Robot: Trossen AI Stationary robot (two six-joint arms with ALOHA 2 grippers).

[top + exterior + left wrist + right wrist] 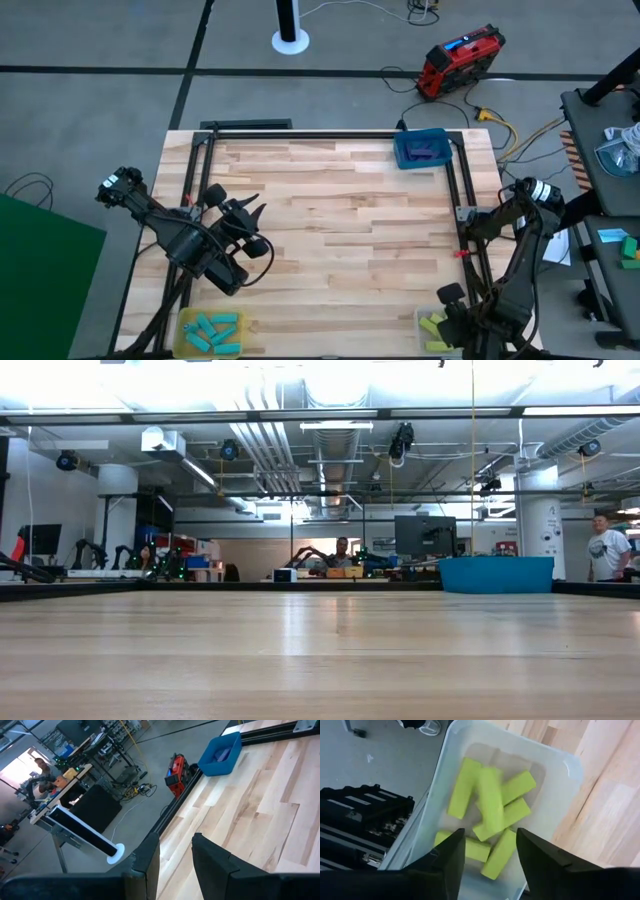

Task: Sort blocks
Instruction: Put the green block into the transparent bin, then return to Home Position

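While right gripper [487, 852] hovers over clear tray [560, 765], open, empty:
Yellow-green blocks [492, 810] lie directly below, apparently one mid-fall; left gripper [175, 857] parted, empty.

Your wooden table [330, 215] carries a blue tray [421, 149] at the back, yellow tray [184, 322] and what looks like a clear tray [424, 318] in front.
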